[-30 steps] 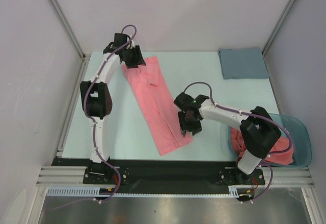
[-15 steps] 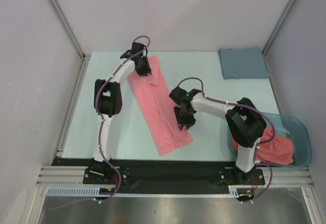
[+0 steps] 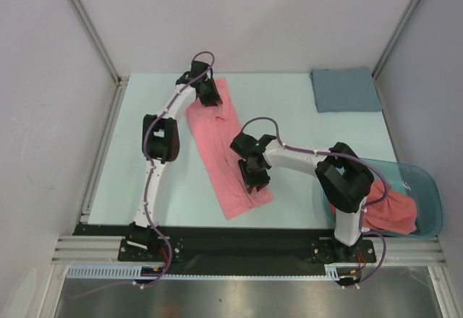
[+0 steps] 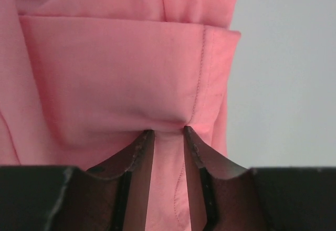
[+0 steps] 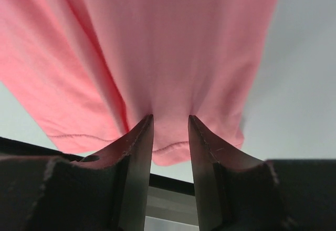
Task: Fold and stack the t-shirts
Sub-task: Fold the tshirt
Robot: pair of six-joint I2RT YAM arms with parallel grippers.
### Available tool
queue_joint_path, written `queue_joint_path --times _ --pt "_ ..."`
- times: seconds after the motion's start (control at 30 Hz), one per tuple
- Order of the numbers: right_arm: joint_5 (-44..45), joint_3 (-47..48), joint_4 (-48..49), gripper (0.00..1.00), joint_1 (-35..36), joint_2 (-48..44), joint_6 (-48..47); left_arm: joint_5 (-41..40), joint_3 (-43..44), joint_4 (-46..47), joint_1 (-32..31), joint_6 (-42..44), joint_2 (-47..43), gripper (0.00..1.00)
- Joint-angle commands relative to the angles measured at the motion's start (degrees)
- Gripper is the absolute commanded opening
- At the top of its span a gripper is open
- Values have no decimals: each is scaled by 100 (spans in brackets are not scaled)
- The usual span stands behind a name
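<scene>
**Operator:** How is the t-shirt [image 3: 224, 152] lying?

**Arm:** It is lying on the worktop [image 3: 304, 108] as a long, salmon-pink folded strip, running diagonally.

**Operator:** What are the wrist views adding?

**Arm:** They are showing stitched hems and puckered cloth. My left tool [image 4: 168, 131] is at the far end, jaws narrowly parted. My right tool [image 5: 170, 118] is at the near end likewise.
</scene>
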Motion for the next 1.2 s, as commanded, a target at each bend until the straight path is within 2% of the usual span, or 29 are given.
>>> queue_joint_path --times 0.0,0.07,0.17,0.33,0.47,0.5,0.53,0.57,0.6,0.63,0.67,0.7,0.8,0.83,1.0,1.17 --pt "-57 14 -7 39 40 -161 188 359 101 75 -9 55 161 38" --pt "66 5 -121 40 -12 -258 92 159 -57 67 0 214 -111 42" --pt "312 -30 -270 42 -118 -390 -58 -236 -575 58 0 442 -980 50" --pt "339 -363 -324 47 -433 -759 -295 -792 -1375 -363 -17 697 -2841 57" --pt "198 -662 -262 48 -548 -1083 -471 -1082 -2419 -908 -157 715 -4267 56" --pt "181 -715 -227 48 -557 -1137 -506 -1065 -3144 -961 -202 680 -4557 53" --pt "146 -829 -131 47 -566 -1207 -550 -960 -3578 -927 -315 541 -5221 50" --pt "128 -882 -78 43 -584 -1269 -559 -872 -4052 -848 -403 452 -5532 46" --pt "-20 -935 -17 41 -592 -1374 -559 -845 -4953 -665 -526 391 -5883 33" --pt "-82 -988 62 36 -610 -1418 -559 -688 -5362 -576 -667 329 -6182 27" --pt "-144 -1058 202 28 -619 -1453 -542 -748 -5723 -540 -1016 276 -6716 24" --pt "-231 -1085 273 26 -628 -1515 -524 -792 -6379 -514 -1194 171 -6939 23" --pt "-285 -1129 414 20 -628 -1533 -498 -625 -7463 -163 -1765 -548 -7573 16" --pt "-320 -1129 484 17 -636 -1524 -498 -695 -7624 -57 -2045 -646 -7670 14" --pt "-574 -1383 722 2 -645 -1515 -463 -704 -8458 312 -2627 -1252 -7715 4" --pt "-645 -1656 951 0 -645 -1489 -410 -661 -9083 1145 -2962 -1640 -7531 0"
